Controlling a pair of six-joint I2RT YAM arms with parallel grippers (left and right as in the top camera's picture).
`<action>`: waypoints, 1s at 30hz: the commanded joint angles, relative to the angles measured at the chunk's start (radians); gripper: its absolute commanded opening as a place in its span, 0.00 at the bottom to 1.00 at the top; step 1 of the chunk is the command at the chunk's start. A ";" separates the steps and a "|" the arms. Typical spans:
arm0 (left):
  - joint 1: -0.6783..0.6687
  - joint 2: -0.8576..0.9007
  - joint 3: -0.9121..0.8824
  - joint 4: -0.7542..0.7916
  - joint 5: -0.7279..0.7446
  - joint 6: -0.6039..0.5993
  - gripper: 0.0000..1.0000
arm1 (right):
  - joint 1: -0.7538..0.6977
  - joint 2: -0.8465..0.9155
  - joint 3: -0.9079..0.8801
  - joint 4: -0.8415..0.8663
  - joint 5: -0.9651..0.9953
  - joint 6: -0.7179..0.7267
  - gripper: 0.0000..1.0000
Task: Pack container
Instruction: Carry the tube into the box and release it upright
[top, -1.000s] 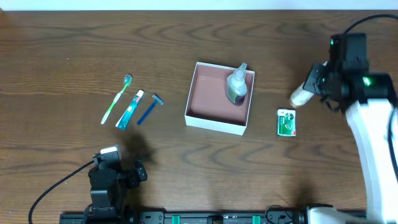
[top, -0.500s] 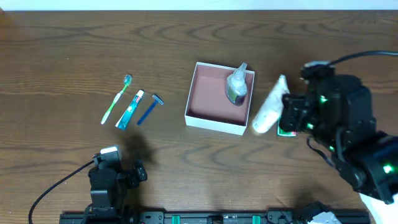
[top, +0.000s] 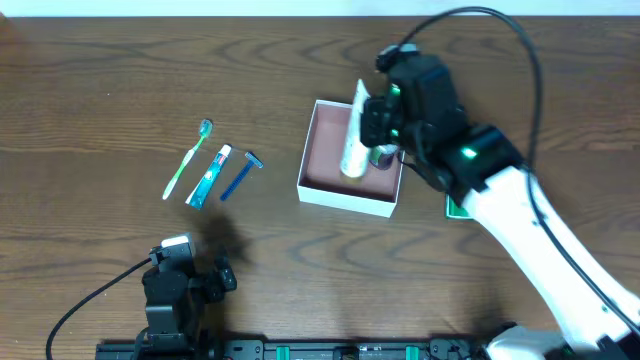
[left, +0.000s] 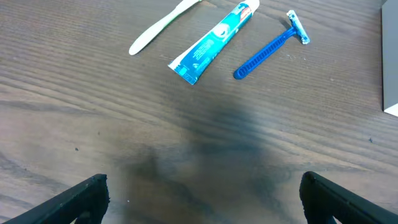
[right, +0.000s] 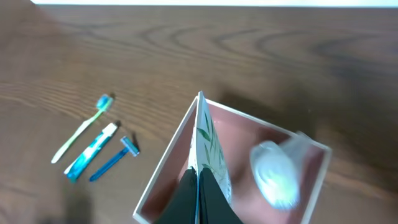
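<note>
The container (top: 322, 189) is a shallow white box with a pink-brown inside, at the table's middle; it also shows in the right wrist view (right: 168, 165). A clear pump bottle (top: 381, 151) lies inside it at the back right. My right gripper (top: 372, 125) is shut on a white tube with a leaf print (top: 355, 135) and holds it above the container; the right wrist view shows the tube (right: 208, 146) edge-on between the fingers (right: 198, 186). My left gripper (left: 199, 199) is open and empty near the front left edge.
A green toothbrush (top: 188, 158), a toothpaste tube (top: 209, 176) and a blue razor (top: 240, 174) lie side by side left of the container. A small green packet (top: 456, 208) lies right of it, partly under my right arm.
My right arm has carried the white tube leftward from the right side of the table to above the container. The left arm has not moved.
</note>
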 joint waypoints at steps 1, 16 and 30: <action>-0.003 -0.006 -0.015 -0.012 0.000 0.013 0.98 | 0.008 0.053 0.021 0.048 0.000 -0.010 0.01; -0.003 -0.006 -0.015 -0.012 0.000 0.013 0.98 | 0.008 0.186 0.021 0.227 0.001 -0.135 0.02; -0.003 -0.006 -0.015 -0.012 0.000 0.013 0.98 | 0.006 0.071 0.021 0.143 -0.096 -0.193 0.71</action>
